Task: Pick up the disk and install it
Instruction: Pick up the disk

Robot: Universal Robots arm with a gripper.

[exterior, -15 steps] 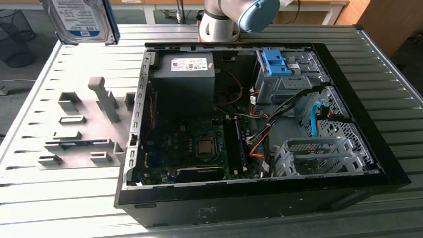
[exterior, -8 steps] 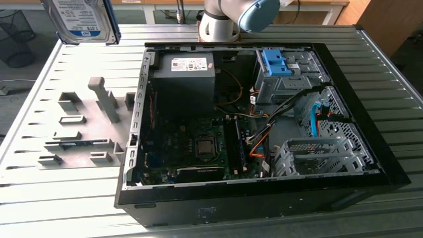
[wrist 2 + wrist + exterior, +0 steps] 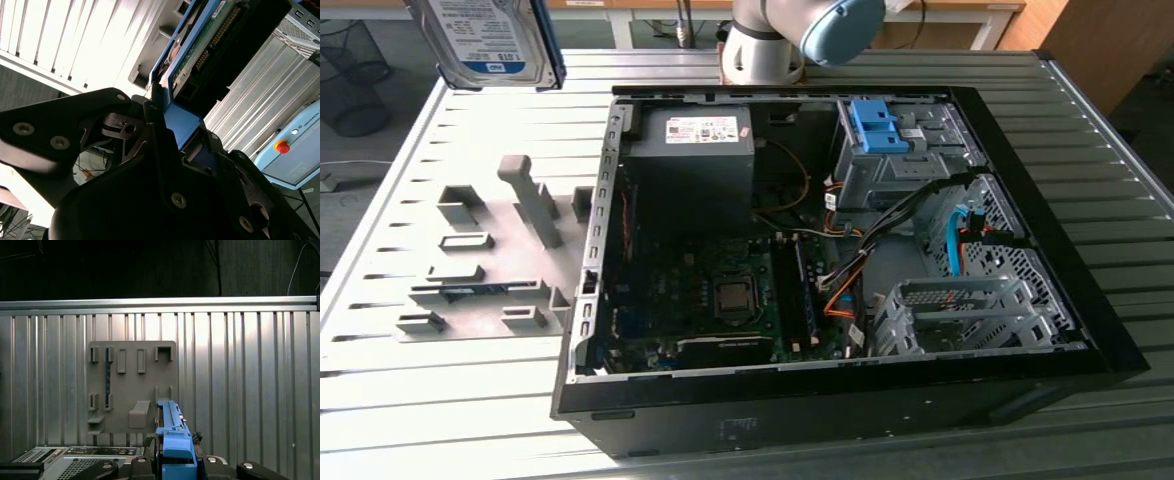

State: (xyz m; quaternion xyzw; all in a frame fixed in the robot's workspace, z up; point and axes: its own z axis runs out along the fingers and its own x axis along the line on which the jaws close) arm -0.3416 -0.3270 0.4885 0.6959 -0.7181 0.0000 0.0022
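Gripper (image 3: pixel 167 122) clamped on blue-framed silver metal disk (image 3: pixel 487 40), aloft over ribbed grey tabletop (image 3: pixel 440 400) (exterior view's left of open black PC case (image 3: pixel 854 400)).

The exterior view's top edge crops the disk (image 3: pixel 487 40).

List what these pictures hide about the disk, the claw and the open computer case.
- Disk, exterior view: its upper end is cut off by the picture's top edge.
- Claw, second wrist view: its own black body hides most of its grip on the blue carrier.
- Computer case, exterior view: cables and cage walls hide the drive bays' insides.
- Grey holder plate, first wrist view: the disk covers its lower corner.
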